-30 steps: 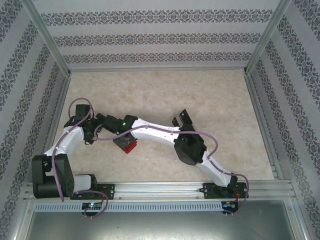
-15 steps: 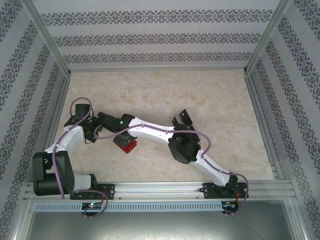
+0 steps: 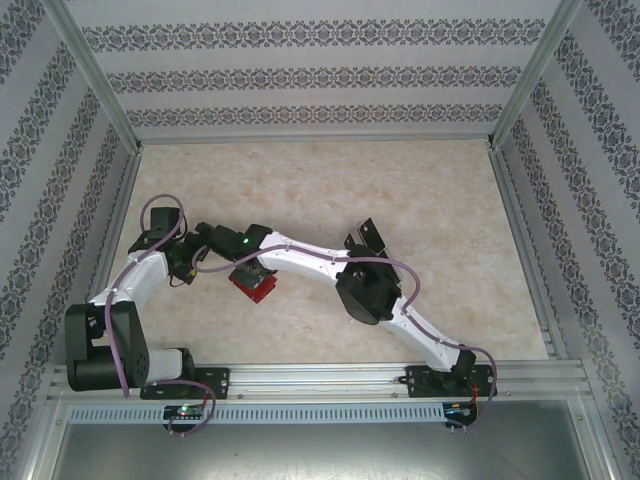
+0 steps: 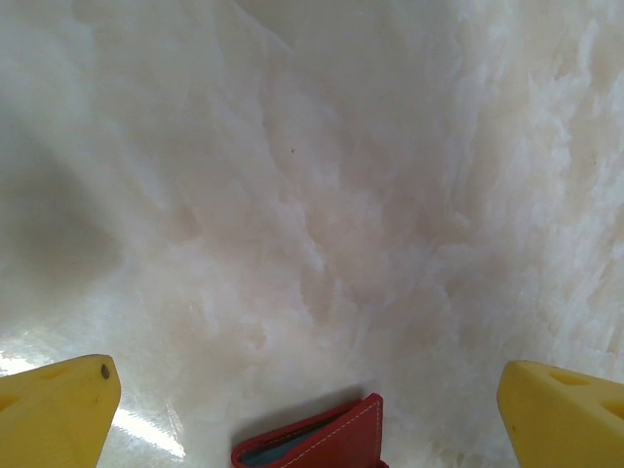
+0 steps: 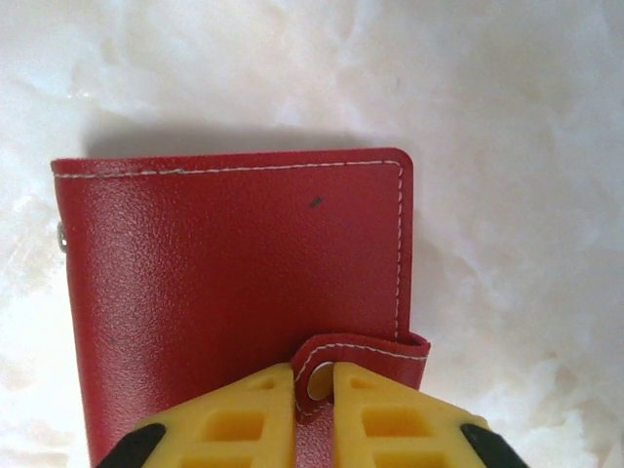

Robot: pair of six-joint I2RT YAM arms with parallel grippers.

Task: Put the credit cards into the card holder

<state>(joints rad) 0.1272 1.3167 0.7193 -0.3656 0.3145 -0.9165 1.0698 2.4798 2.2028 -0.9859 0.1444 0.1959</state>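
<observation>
Closed since a second ago, right gripper (image 5: pixel 312 375) pinches snap tab (image 5: pixel 375 349) of squarish red leather wallet (image 5: pixel 234 263), per its wrist view; my left gripper (image 4: pixel 307 380) stands wide, holding nothing.

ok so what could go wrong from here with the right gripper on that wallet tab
1. The right gripper pinches only the small snap tab of the closed card holder. A pull may drag or lift the whole holder rather than unsnap it, or the tab may slip free.
2. The left gripper is open, its fingers clear of the holder, so nothing seems to pin it to the table.
</observation>
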